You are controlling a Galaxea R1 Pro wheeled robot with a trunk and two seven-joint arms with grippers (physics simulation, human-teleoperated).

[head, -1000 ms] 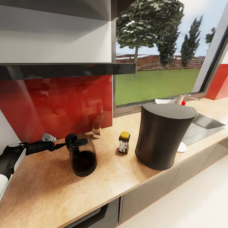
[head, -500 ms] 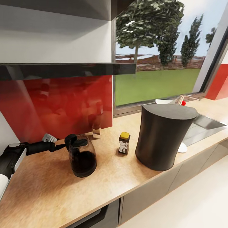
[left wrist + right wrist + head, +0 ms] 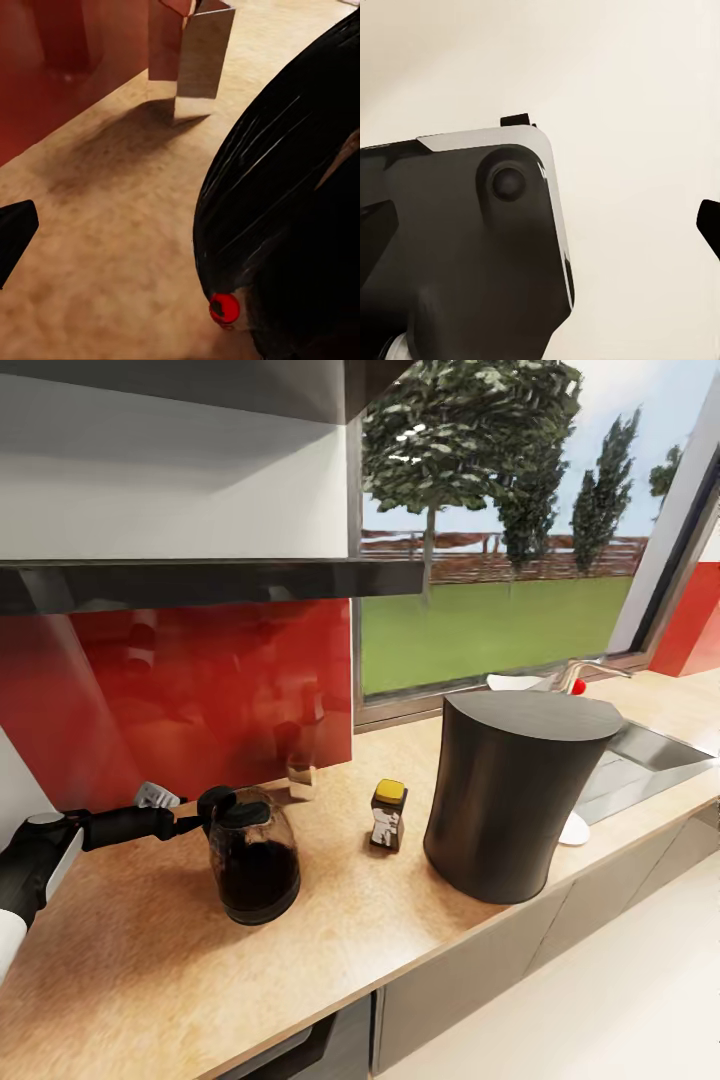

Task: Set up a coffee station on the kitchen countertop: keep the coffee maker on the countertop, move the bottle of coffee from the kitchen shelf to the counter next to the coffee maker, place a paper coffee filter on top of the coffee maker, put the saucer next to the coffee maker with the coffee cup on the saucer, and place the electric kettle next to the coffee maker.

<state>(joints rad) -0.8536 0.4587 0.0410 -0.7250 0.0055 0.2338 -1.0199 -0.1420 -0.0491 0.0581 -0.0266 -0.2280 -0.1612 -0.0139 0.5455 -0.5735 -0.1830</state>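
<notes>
The left tool (image 3: 205, 812) reaches in from the bench's left end and meets the black handle of the squat smoky-glass electric kettle (image 3: 255, 857); whether its fingers are pinching the handle or merely spread around it cannot be told. The right tool's spread cannot be told either. The kettle stands on the long light tan speckled bench (image 3: 150, 970), near the red glossy backsplash (image 3: 190, 690). The tiny dark brown bottle of coffee with yellow cap (image 3: 387, 815) stands between the kettle and the tall dark grey oval coffee maker (image 3: 510, 795), just beside the latter. A thin dark grey wall shelf (image 3: 210, 580) hangs above. Behind the coffee maker lies a steel sink (image 3: 640, 760) below a window.
</notes>
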